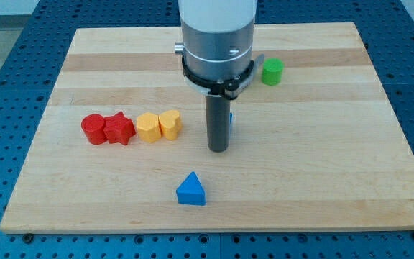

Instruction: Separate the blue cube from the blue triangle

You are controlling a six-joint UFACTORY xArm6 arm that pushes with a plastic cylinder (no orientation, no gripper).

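Observation:
The blue triangle [191, 190] lies near the view's bottom, left of the middle. The blue cube [231, 119] is almost wholly hidden behind my rod; only a thin blue sliver shows at the rod's right edge. My tip [218, 150] rests on the board just in front of the cube, above and to the right of the triangle, well apart from the triangle. Whether the tip touches the cube cannot be told.
A row sits at the view's left: a red cylinder [92, 129], a red star [119, 129], a yellow hexagon [148, 126] and a yellow heart [169, 123]. A green cylinder [272, 71] stands at the upper right. The wooden board [322, 165] ends in blue pegboard all round.

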